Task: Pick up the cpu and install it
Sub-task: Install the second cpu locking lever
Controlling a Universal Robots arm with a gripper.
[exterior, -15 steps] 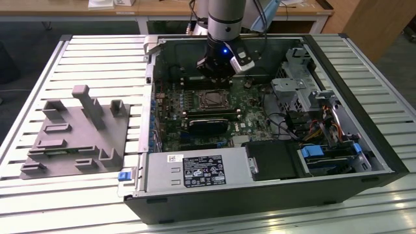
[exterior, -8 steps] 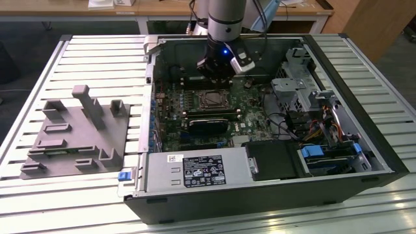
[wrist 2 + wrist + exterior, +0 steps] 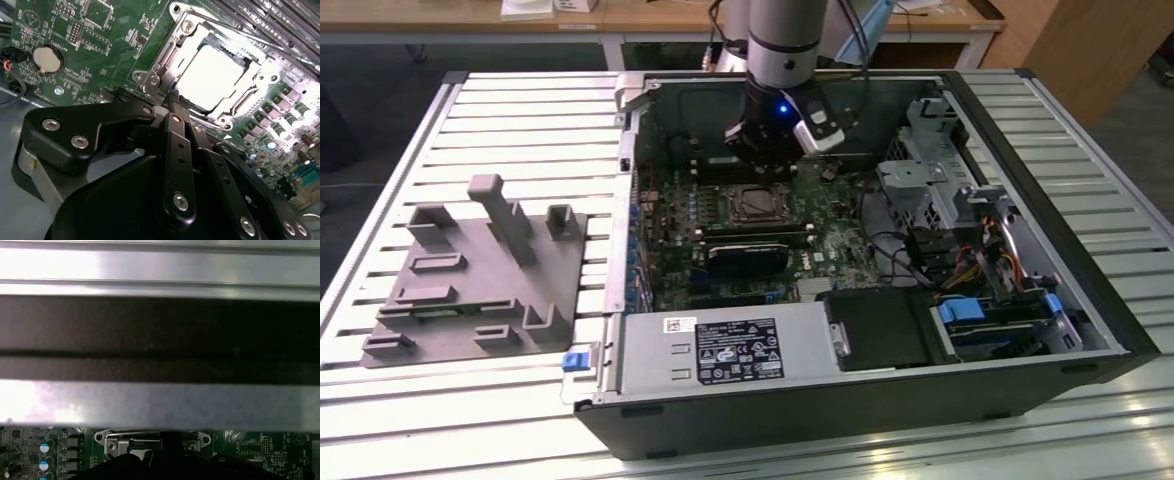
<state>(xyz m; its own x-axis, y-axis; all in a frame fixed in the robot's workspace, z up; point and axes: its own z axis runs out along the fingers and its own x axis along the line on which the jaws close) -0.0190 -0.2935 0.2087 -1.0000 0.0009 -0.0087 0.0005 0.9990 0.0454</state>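
The tool (image 3: 175,102) hung with its fingers together, gripping nothing, just beside the motherboard socket (image 3: 216,75). We saw the cpu (image 3: 212,77) seated there, mid-board. We judged the placing done; next calls for a clean lift clear.

open socket (image 3: 212,75) clear above, case wall (image 3: 160,330) close behind — drive cage (image 3: 921,185) beside
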